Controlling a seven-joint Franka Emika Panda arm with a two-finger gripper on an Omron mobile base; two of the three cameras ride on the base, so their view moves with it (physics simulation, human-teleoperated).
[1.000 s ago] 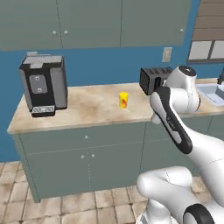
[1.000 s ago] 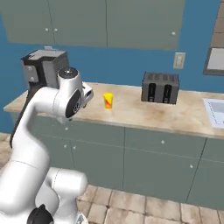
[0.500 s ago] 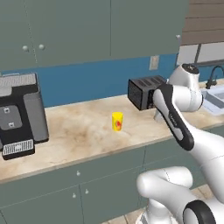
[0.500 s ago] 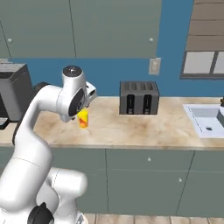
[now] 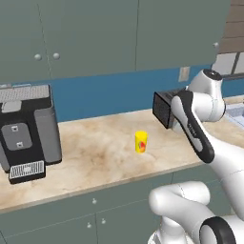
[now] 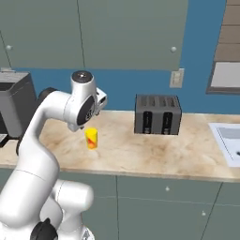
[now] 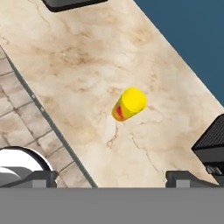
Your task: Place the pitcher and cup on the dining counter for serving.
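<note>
The cup (image 5: pixel 141 142) (image 6: pixel 92 138) is a small yellow tumbler with a red-orange mark. It stands upright on a marble counter (image 5: pixel 95 155) backed by a blue wall. In the hand view the cup (image 7: pixel 128 105) lies ahead of my gripper (image 7: pixel 114 179), well apart from it. The two fingertips (image 7: pixel 41 178) stand wide apart, open, with nothing between them. My arm rises over the counter close to the cup. The pitcher and the dining counter are out of view.
A dark toaster (image 6: pixel 157 115) (image 5: pixel 164 108) stands on the counter to the cup's right. A black and grey coffee machine (image 5: pixel 26 131) (image 6: pixel 14 108) stands to its left. A sink (image 6: pixel 229 140) is at the far right. Tiled floor (image 7: pixel 22 127) lies below the counter edge.
The whole picture has shifted: the base has driven closer to the counter, so the cup, toaster and coffee machine look larger. The cup has not moved on the counter. The gripper stays open.
</note>
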